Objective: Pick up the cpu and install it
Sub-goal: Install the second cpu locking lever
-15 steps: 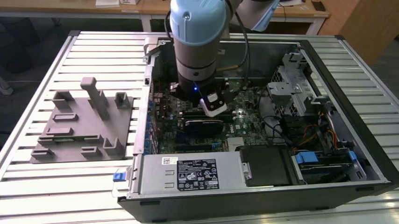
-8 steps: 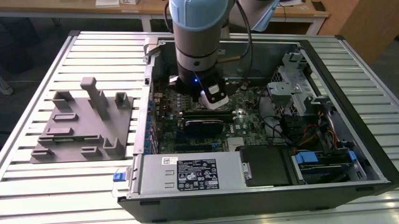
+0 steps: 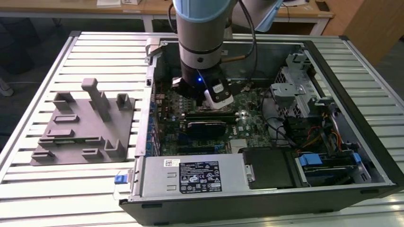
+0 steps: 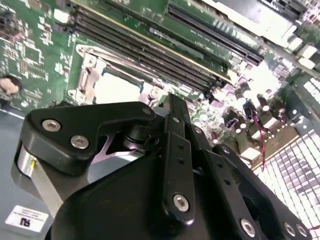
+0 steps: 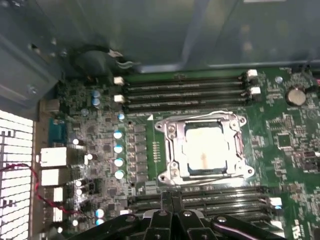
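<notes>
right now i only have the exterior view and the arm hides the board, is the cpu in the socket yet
observer: yes, in the first wrist view the cpu lies flat inside the socket frame.
operator: is the gripper on it
observer: no, the gripper is apart from it, over the memory slots beside the socket.
operator: anything on top of the chip
observer: nothing, its pale top is bare in both wrist views.
</notes>
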